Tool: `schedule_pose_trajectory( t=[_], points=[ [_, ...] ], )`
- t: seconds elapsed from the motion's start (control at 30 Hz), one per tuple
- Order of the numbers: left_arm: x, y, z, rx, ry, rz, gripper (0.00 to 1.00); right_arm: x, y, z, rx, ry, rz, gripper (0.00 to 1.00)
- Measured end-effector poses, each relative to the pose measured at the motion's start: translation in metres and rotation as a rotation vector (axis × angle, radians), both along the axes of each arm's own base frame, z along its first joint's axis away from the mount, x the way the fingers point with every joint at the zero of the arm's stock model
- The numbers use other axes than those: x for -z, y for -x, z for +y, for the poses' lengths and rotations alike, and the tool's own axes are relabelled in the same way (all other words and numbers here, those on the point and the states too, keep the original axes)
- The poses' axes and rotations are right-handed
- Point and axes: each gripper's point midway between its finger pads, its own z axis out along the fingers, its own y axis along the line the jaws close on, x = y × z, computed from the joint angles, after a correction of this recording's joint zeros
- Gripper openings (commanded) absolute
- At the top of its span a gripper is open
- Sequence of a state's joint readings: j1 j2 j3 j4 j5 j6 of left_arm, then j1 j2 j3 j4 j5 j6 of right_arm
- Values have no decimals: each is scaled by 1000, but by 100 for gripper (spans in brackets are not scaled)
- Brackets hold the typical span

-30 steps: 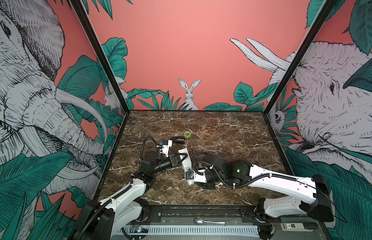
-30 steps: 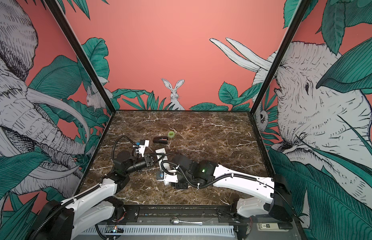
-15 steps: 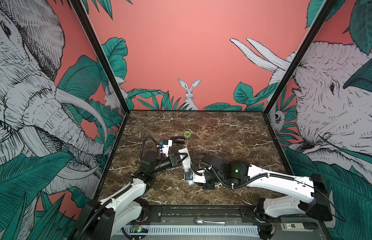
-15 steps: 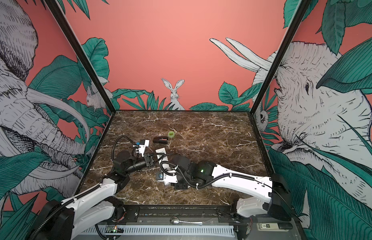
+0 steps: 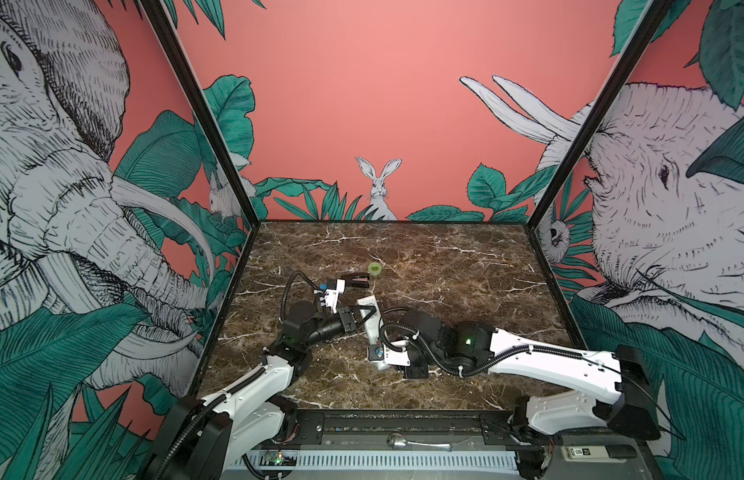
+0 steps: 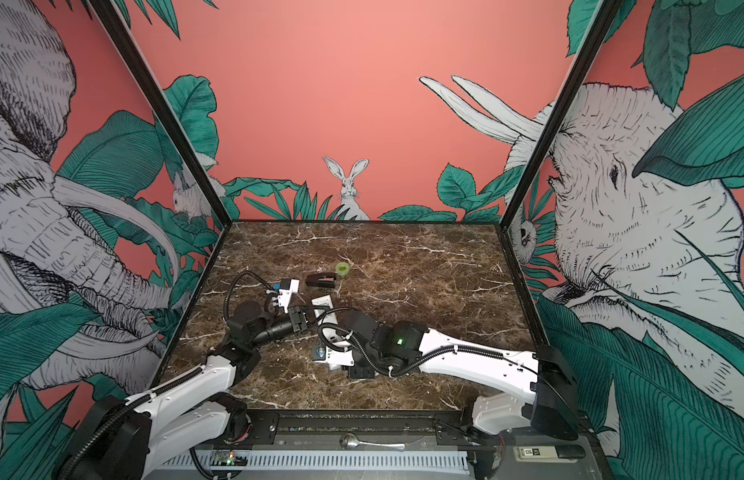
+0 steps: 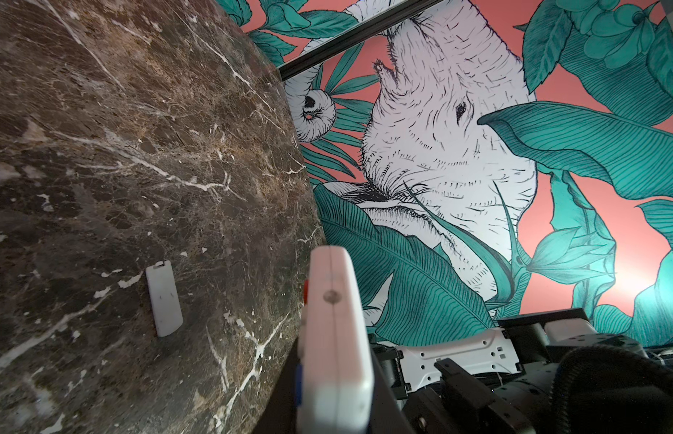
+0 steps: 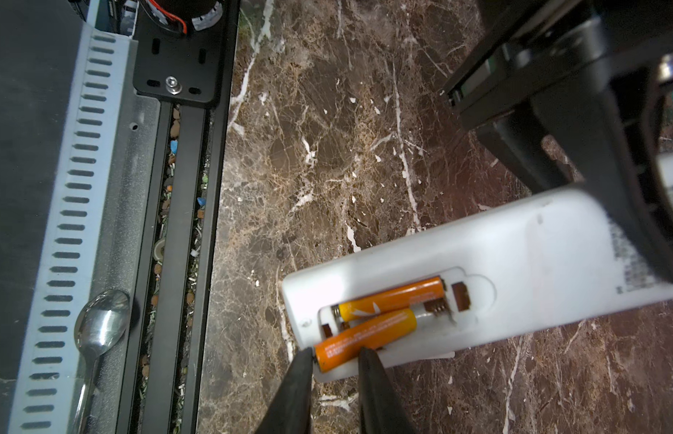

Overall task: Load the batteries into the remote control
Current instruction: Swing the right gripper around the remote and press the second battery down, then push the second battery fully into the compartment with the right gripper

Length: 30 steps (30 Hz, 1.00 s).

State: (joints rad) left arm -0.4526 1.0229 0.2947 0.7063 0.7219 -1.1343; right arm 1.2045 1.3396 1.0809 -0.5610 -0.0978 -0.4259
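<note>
The white remote control [image 5: 369, 307] [image 6: 322, 305] is held back-up and tilted above the table's middle. My left gripper [image 5: 359, 319] [image 7: 333, 398] is shut on its far part. Its battery bay [image 8: 398, 312] is open in the right wrist view. One of the orange batteries [image 8: 393, 298] sits in its slot. The second [image 8: 365, 334] lies slanted, with its end sticking out over the remote's edge. My right gripper [image 8: 336, 362] is closing on that end, with a black fingertip [image 8: 303, 375] on each side. In the top views these fingertips are hidden under the right arm [image 5: 465, 338].
A white battery cover [image 7: 164, 298] lies loose on the marble. A black stapler-like object [image 5: 355, 281] and a green tape roll [image 5: 375, 269] sit behind the remote. A metal spoon [image 8: 100, 330] [image 5: 397, 441] rests on the front rail. Walls close three sides.
The right arm has edged slightly down toward the remote's near end. The left arm and the remote have stayed where they were.
</note>
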Motion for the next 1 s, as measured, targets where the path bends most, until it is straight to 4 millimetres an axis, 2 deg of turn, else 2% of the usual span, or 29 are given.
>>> schedule_pose_trajectory(
  t=[0.47, 1.0],
  points=[
    [6, -3, 1, -11, -14, 12, 0, 10, -7, 2, 24, 30, -14, 20],
    [9, -6, 3, -26, -23, 12, 0, 13, -13, 11, 60, 38, -1, 18]
  ],
)
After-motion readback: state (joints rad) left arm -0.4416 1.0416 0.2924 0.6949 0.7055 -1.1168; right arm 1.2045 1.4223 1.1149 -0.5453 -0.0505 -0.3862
